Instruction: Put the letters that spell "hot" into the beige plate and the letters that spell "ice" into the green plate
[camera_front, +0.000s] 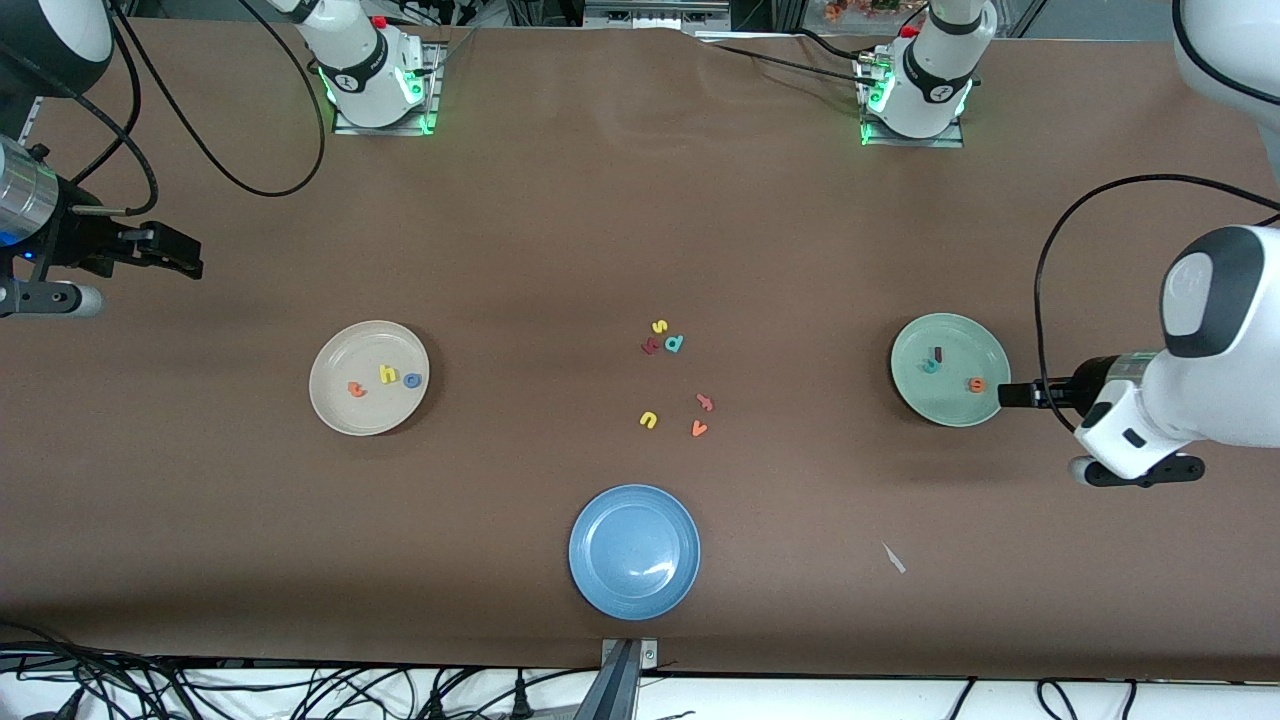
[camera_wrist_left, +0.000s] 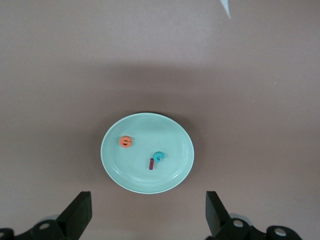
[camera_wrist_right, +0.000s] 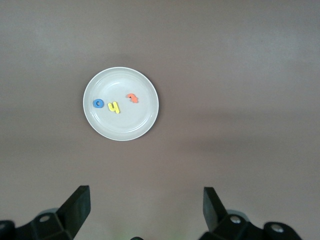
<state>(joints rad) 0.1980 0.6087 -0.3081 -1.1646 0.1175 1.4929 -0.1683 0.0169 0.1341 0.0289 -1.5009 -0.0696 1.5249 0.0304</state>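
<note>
Left claw (camera_wrist_left: 146, 215) hangs wide open and empty over the table just off the green plate (camera_front: 912, 385), at the left arm's end of the table. Right claw (camera_wrist_right: 145, 212) also spread open, holding nothing, up over the table edge at the right arm's end, well apart from the beige plate (camera_front: 335, 405); only the right arm looks parked. Beige plate holds the orange t (camera_front: 356, 389), yellow h (camera_front: 387, 375) and blue o (camera_front: 411, 379) in a loose row, so "hot" looks done. Green plate holds the teal c (camera_front: 930, 365), dark red i (camera_front: 938, 352) and orange e (camera_front: 977, 384), the c and i just beside each other, e a bit apart; "ice" looks done too. Leftover letters sit mid-table between the plates: yellow s (camera_front: 659, 326), teal d (camera_front: 675, 343), a dark red one (camera_front: 649, 346), yellow u (camera_front: 648, 419), an orange piece (camera_front: 705, 402), orange v (camera_front: 699, 428). Blue plate (camera_front: 634, 551) sits nearest the camera with no letters in it. Judging from this, task seems complete, nothing left to move.
</note>
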